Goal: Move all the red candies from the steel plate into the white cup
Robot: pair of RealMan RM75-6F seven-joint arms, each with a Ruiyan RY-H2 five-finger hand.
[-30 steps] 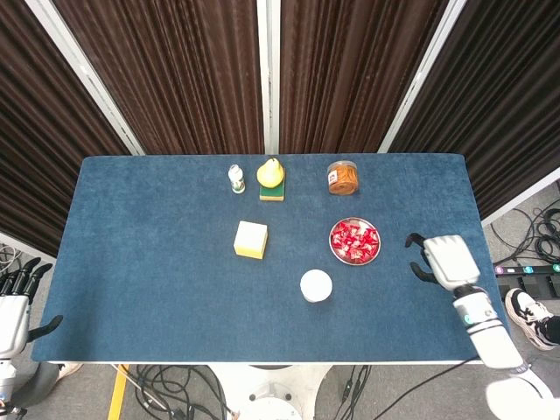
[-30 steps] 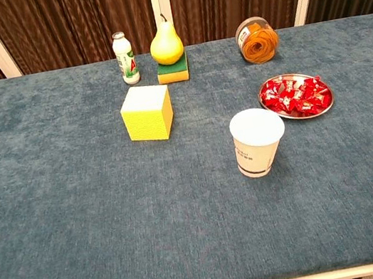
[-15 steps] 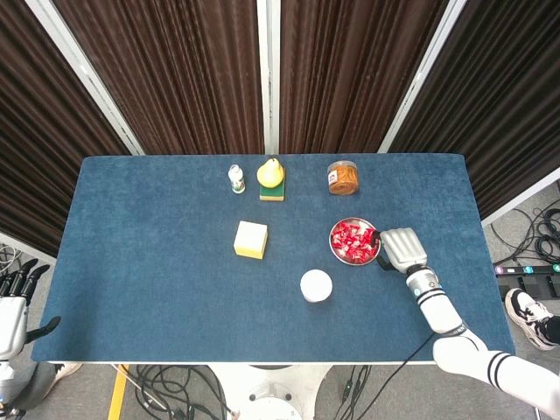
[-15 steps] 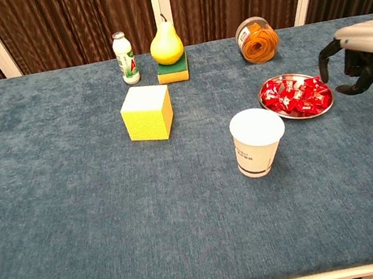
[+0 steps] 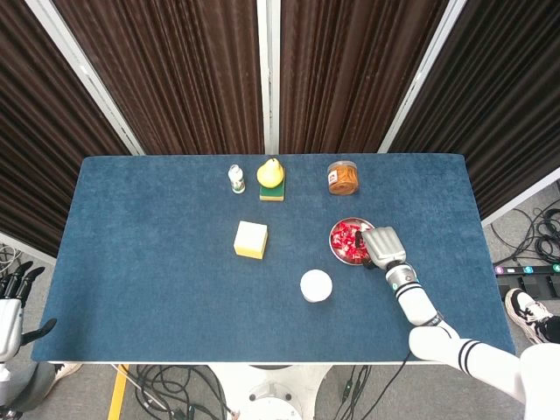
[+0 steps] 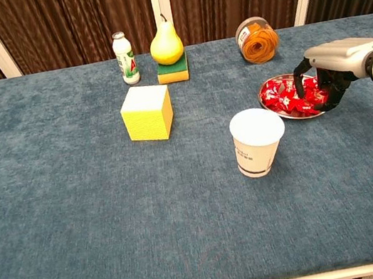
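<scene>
The steel plate [image 5: 337,247] [image 6: 268,103], heaped with red candies [image 5: 346,238] [image 6: 282,96], lies right of the table's middle. My right hand [image 5: 380,246] [image 6: 331,64] hovers over the plate's right side, its fingertips [image 6: 327,94] dipping among the candies and its thumb apart from them; I see nothing pinched. The white cup [image 5: 316,286] [image 6: 257,141] stands upright just in front and to the left of the plate. My left hand [image 5: 9,304] hangs off the table's front left corner with fingers spread and nothing in it; the chest view does not show it.
A yellow cube [image 5: 251,239] [image 6: 146,112] sits left of the plate. Along the back stand a small bottle [image 6: 125,57], a pear [image 6: 166,45] on a green sponge [image 6: 172,72], and a jar [image 6: 257,40] of orange contents.
My right hand has swung in from the table's right edge to over the plate and lowered its fingers into the candies. The left hand has barely moved.
</scene>
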